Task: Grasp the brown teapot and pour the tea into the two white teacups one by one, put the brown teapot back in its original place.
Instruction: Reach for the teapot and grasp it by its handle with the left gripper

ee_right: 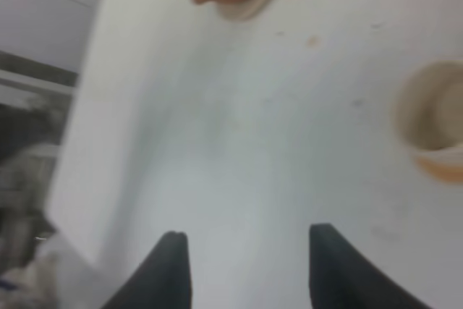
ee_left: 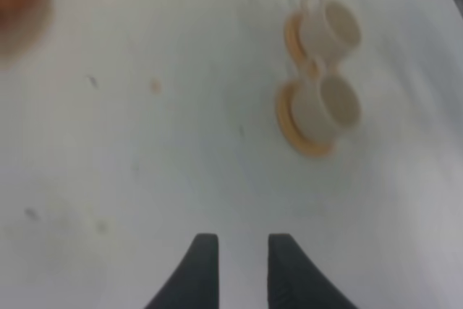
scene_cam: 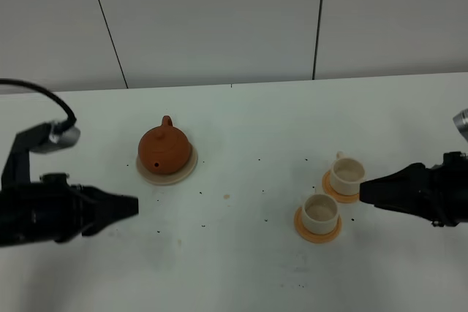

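The brown teapot (scene_cam: pixel 165 148) is sitting upright on its cream saucer (scene_cam: pixel 184 172), left of centre on the white worktop (scene_cam: pixel 241 268). Its lid is on, its handle is pointing at the back wall and its spout is facing the front edge. Nothing is touching it right now.

Over on the right, the two white teacups are standing upright. The farther cup (scene_cam: pixel 346 174) and the nearer cup (scene_cam: pixel 320 210) are each resting on an orange coaster (scene_cam: pixel 319 234), and the two pairs are sitting just beside each other.

The left fingers (scene_cam: pixel 117 207) are reaching in from the left, in front of the teapot and apart from it. They are showing only a narrow gap and gripping nothing.

The right fingers (ee_right: pixel 172 273) are partly open, with bare worktop between them. From above, their tips are sitting right next to the farther cup's coaster. They are not touching it.
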You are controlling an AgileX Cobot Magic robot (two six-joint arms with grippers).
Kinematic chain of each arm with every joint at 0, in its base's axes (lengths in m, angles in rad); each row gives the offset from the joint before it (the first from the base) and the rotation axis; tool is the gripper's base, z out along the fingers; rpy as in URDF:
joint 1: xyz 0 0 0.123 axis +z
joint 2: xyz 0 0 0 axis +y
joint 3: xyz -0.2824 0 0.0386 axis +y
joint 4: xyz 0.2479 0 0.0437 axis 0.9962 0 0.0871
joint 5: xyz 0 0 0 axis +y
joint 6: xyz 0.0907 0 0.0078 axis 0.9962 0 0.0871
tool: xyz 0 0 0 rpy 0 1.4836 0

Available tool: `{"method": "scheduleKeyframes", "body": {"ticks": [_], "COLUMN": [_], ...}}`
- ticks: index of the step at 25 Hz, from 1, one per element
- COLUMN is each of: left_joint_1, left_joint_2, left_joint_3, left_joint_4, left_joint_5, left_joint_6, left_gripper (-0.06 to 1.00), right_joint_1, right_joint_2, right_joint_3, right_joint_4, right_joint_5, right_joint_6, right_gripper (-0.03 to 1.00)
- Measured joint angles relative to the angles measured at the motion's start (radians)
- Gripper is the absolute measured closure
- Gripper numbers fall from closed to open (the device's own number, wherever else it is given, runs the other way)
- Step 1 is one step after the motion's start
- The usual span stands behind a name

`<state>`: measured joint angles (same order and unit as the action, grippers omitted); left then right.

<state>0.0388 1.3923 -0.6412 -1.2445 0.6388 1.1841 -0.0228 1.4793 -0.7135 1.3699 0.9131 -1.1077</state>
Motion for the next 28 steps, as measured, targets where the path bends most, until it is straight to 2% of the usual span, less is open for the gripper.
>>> {"method": "scheduleKeyframes", "body": {"ticks": [5,8,11,14,17,22,28], "left_joint_1": [0.000,0.000,0.000,0.000,0.000,0.000,0.000], "left_joint_2": [0.006,0.016,0.028,0.042,0.050,0.051,0.051], "left_joint_3": [-0.076,-0.112,-0.138,-0.160,-0.173,-0.174,-0.174], "left_joint_4": [0.004,0.051,0.160,0.301,0.448,0.590,0.620], "left_joint_5": [-0.070,-0.075,-0.097,-0.109,-0.094,-0.060,-0.049], "left_joint_6": [-0.026,-0.065,-0.160,-0.289,-0.419,-0.545,-0.579], "left_gripper": [0.70,0.70,0.70,0.70,0.70,0.70,0.70], "right_joint_1": [0.000,0.000,0.000,0.000,0.000,0.000,0.000], "right_joint_2": [0.000,-0.018,-0.069,-0.147,-0.243,-0.441,-0.732], "right_joint_3": [-0.109,-0.145,-0.150,-0.150,-0.152,-0.153,-0.060], "right_joint_4": [-0.303,-0.534,-0.761,-0.942,-1.086,-1.224,-1.248], "right_joint_5": [-0.028,-0.032,-0.032,-0.024,0.026,0.125,0.168], "right_joint_6": [0.276,0.495,0.689,0.854,0.963,1.044,1.050], "right_gripper": [0.62,0.62,0.63,0.64,0.64,0.64,0.64]}}
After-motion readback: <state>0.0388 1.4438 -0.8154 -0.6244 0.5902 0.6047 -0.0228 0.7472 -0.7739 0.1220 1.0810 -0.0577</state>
